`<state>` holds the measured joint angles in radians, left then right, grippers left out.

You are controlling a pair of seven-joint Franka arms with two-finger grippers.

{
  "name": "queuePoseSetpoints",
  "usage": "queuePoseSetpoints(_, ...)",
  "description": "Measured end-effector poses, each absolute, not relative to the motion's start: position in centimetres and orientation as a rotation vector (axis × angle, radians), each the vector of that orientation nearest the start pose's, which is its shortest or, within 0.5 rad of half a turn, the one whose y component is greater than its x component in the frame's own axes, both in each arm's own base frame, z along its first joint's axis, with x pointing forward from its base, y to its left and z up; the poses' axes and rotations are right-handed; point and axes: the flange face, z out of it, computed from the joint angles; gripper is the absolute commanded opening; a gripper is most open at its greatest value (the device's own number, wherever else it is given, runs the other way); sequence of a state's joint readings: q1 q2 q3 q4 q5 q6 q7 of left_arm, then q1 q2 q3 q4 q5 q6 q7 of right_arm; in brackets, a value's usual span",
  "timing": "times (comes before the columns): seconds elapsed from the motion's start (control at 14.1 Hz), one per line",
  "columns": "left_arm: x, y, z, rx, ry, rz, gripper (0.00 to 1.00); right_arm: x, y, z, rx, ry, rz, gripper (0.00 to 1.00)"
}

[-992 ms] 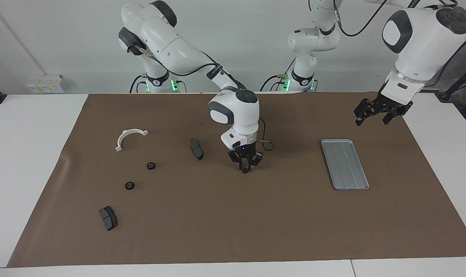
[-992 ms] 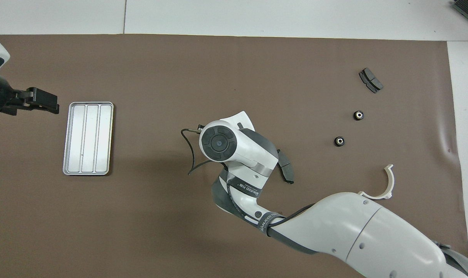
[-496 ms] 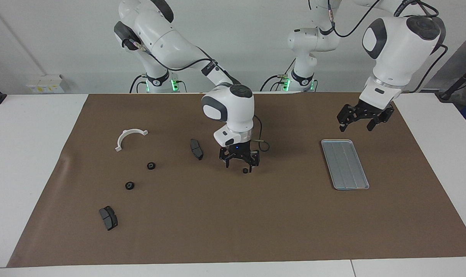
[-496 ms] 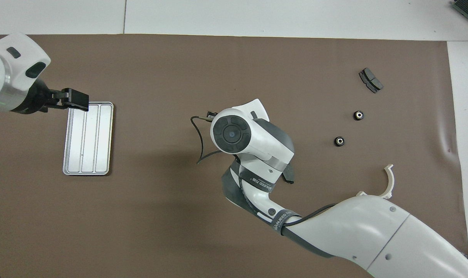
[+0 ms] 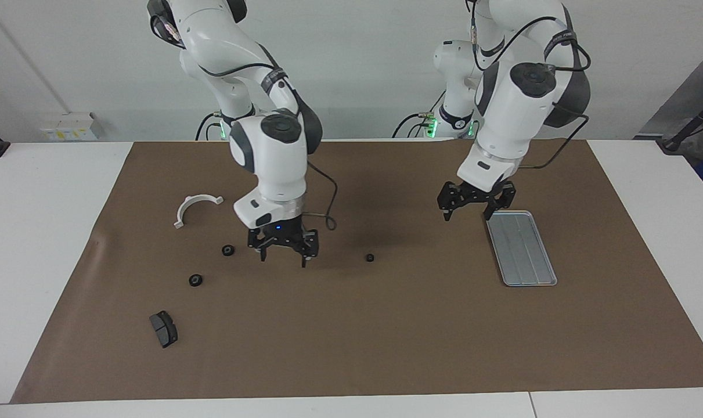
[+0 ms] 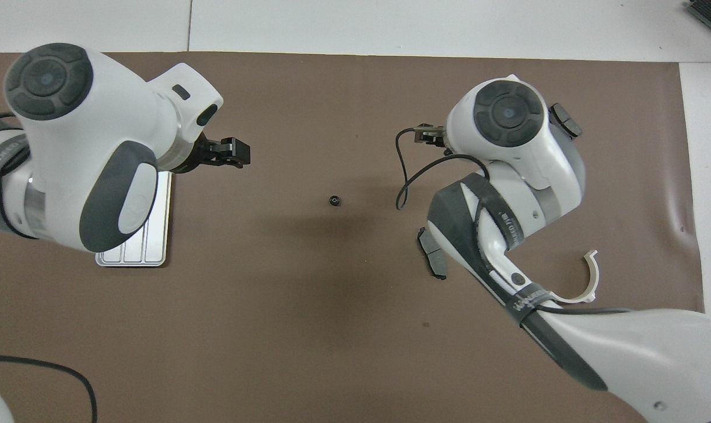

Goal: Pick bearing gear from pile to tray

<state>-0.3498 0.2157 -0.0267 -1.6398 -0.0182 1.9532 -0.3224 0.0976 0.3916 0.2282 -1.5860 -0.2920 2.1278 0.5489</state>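
Observation:
A small black bearing gear (image 5: pixel 370 257) (image 6: pixel 333 201) lies alone on the brown mat, midway between the pile and the tray. Two more gears (image 5: pixel 227 250) (image 5: pixel 195 280) sit in the pile toward the right arm's end. My right gripper (image 5: pixel 282 258) hangs open and empty over the mat, beside the gear of the pile that lies nearer to the robots. The silver tray (image 5: pixel 519 247) (image 6: pixel 150 249) lies toward the left arm's end with nothing in it. My left gripper (image 5: pixel 466 213) (image 6: pixel 238 154) hovers open and empty over the mat by the tray's corner.
A white half-ring bracket (image 5: pixel 195 208) (image 6: pixel 590 276) and a dark brake pad (image 5: pixel 163 328) belong to the pile. A second brake pad (image 6: pixel 431 261) shows in the overhead view, next to the right arm. A brown mat (image 5: pixel 386 337) covers the table.
The right gripper opened, left the gear on the mat's middle and swung toward the pile. The left arm swung in from the table's end, past the tray toward the middle.

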Motion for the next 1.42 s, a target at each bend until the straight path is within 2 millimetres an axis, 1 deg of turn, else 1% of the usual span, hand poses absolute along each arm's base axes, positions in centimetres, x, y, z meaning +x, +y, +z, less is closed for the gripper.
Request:
queuePoseSetpoints(0.07, 59.4, -25.2, 48.9, -3.195, 0.073, -0.126, 1.00, 66.4, 16.0, 43.3, -3.212, 0.133, -0.329, 1.00)
queuePoseSetpoints(0.14, 59.5, -27.2, 47.9, -3.197, 0.061, -0.119, 1.00, 66.9, 13.6, 43.2, -3.212, 0.094, -0.304, 1.00)
queuePoseSetpoints(0.28, 60.0, -31.5, 45.4, -3.195, 0.033, -0.096, 1.00, 67.3, 9.8, 42.4, -3.191, 0.025, -0.246, 1.00)
queuePoseSetpoints(0.35, 60.4, -33.3, 43.8, -3.197, 0.028, -0.097, 1.00, 67.3, 8.0, 41.8, -3.175, -0.017, -0.214, 1.00)
queuePoseSetpoints(0.43, 60.7, -34.4, 42.4, -3.204, 0.026, -0.113, 1.00, 67.2, 6.4, 41.0, -3.160, -0.059, -0.190, 1.00)
queuePoseSetpoints(0.57, 61.0, -36.2, 39.6, -3.210, 0.023, -0.129, 1.00, 66.8, 2.8, 38.4, -3.142, -0.171, -0.205, 1.00)
queuePoseSetpoints(0.64, 61.0, -37.1, 38.4, -3.212, 0.031, -0.141, 1.00, 66.3, 1.2, 36.6, -3.143, -0.231, -0.221, 1.00)
queuePoseSetpoints(0.71, 60.9, -37.7, 37.5, -3.214, 0.037, -0.151, 1.00, 65.6, 0.1, 34.8, -3.147, -0.278, -0.217, 1.00)
queuePoseSetpoints(0.85, 60.9, -38.4, 36.4, -3.222, 0.046, -0.177, 1.00, 64.5, -1.3, 32.0, -3.145, -0.314, -0.179, 1.00)
queuePoseSetpoints(0.99, 60.2, -39.0, 35.2, -3.224, 0.065, -0.182, 1.00, 63.7, -1.5, 30.6, -3.118, -0.312, -0.148, 1.00)
queuePoseSetpoints(1.13, 59.3, -39.6, 33.7, -3.217, 0.082, -0.158, 1.00, 63.3, -1.8, 30.0, -3.108, -0.350, -0.132, 1.00)
queuePoseSetpoints(1.28, 58.7, -40.2, 32.5, -3.210, 0.088, -0.133, 1.00, 63.2, -2.7, 29.7, -3.105, -0.353, -0.152, 0.99)
queuePoseSetpoints(1.42, 58.2, -40.3, 31.6, -3.201, 0.094, -0.109, 1.00, 63.2, -3.5, 29.1, -3.066, -0.308, -0.172, 0.91)
